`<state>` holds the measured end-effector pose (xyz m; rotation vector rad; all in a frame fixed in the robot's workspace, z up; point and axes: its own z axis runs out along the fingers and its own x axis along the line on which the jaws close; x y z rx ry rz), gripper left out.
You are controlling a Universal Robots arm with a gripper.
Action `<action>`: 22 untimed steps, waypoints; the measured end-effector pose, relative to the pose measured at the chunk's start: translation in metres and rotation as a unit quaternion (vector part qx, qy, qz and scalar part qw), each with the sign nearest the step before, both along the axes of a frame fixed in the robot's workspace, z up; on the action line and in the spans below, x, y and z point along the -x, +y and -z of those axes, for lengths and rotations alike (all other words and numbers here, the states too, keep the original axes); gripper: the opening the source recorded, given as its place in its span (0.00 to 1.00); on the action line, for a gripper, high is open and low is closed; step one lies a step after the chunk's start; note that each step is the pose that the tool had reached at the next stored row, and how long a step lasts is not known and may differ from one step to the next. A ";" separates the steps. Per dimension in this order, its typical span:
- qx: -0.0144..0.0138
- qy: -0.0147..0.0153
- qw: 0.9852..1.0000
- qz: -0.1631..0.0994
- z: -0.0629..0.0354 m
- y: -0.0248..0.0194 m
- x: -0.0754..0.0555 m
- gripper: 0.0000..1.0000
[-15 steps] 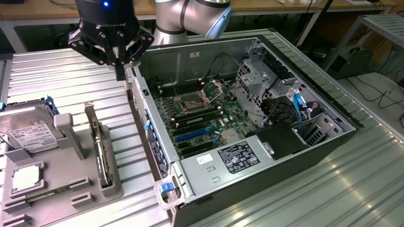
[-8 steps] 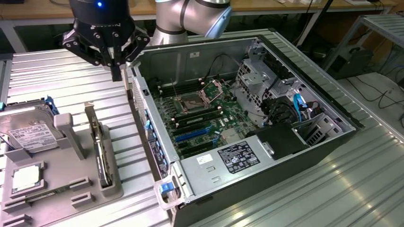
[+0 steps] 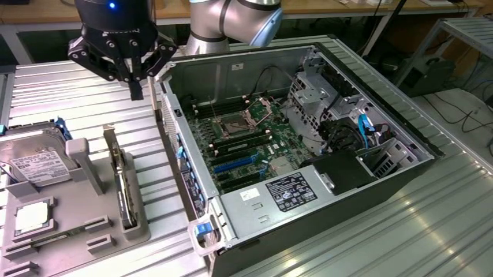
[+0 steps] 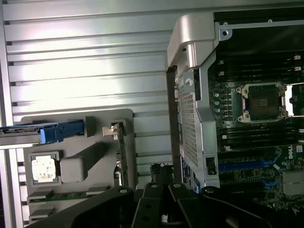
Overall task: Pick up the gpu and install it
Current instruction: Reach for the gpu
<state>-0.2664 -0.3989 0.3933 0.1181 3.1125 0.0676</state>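
Hovering high above the ribbed counter (image 3: pixel 77 98), the gripper (image 3: pixel 137 91) points straight down with its jaws pinched together on nothing: clenched and empty. In the wrist view the tips hang over the bare strip of counter between the grey holder tray (image 3: pixel 85 245) and the open computer case (image 3: pixel 231 75).

And there's the prize, the gpu (image 3: pixel 123 179)! It stands on its long edge in a slot along the tray's case-side edge. From above it looks thin as a blade, with its silver bracket (image 4: pixel 113 130) at the end toward the counter's far edge in the exterior view. Further across the tray, away from the case, sit the hard drive (image 3: pixel 34 158) and the small square CPU (image 3: pixel 32 216). Neither one is the target.

So this reads as the approach, with the card untouched. To do it well, I'd say the jaws need to spread before any descent. They should then centre over the card's top edge, one on each face of the board. Mid-length looks like the best place to bite, so the card would come up level. A straight vertical line matters here. Any sideways offset could nudge that thin board over in its slot, and the case wall stands close beside it.
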 end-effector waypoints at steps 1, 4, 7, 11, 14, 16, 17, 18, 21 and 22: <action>0.000 0.000 1.000 0.000 0.0000 0.0000 0.001 0.11; 0.000 0.000 1.000 0.000 0.0000 0.0000 0.004 0.11; 0.000 0.000 1.000 0.000 0.0000 0.0000 0.008 0.11; 0.000 0.000 1.000 0.000 0.0000 0.0000 0.013 0.11; 0.000 0.000 1.000 0.000 0.0000 0.0000 0.017 0.11; 0.000 0.000 1.000 0.000 0.0000 0.0000 0.019 0.11; 0.000 0.000 1.000 0.000 0.0000 0.0000 0.020 0.11; 0.000 0.000 1.000 0.000 0.0000 0.0000 0.022 0.11; 0.000 0.000 1.000 0.000 0.0000 0.0000 0.026 0.11; 0.000 0.000 1.000 0.000 0.0000 0.0000 0.028 0.11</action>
